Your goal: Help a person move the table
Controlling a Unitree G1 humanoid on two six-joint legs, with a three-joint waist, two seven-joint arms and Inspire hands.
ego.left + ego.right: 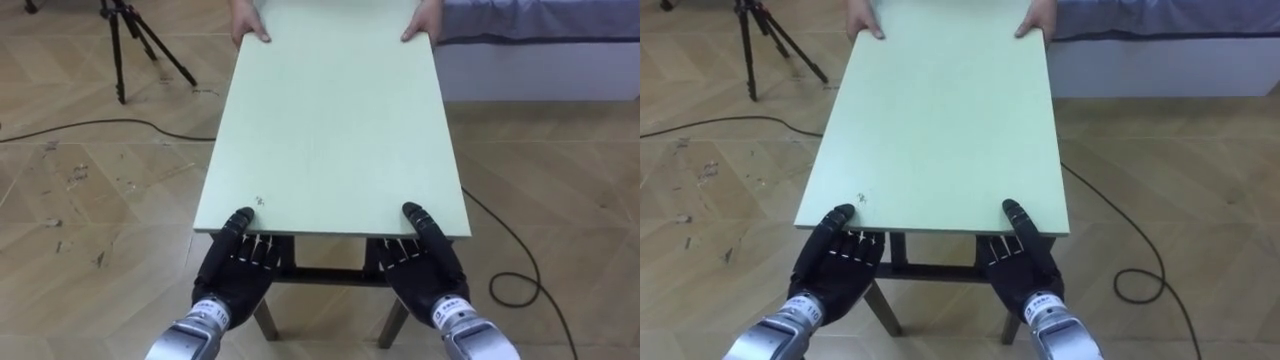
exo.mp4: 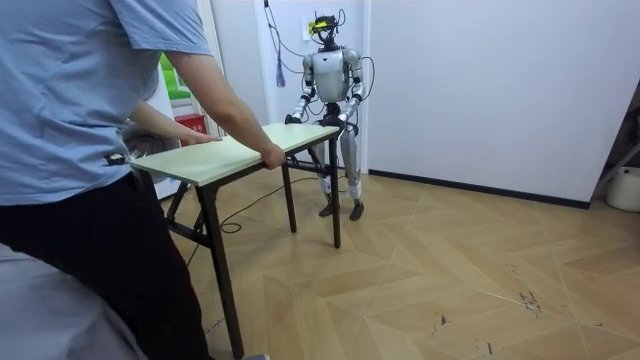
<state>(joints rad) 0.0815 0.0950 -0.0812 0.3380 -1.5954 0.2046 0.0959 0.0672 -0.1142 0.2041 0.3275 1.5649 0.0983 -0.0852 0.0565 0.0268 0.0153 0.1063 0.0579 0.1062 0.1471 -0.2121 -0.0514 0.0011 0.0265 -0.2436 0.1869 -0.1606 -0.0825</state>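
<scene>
Left eye view: left hand and right hand grip the near table edge, thumbs on top and fingers underneath; its top lies ahead of them.

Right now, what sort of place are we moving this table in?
Probably a home-style test room: herringbone wood floor, plain white walls, a tripod beside the table, and a low bed or couch by the person.
</scene>
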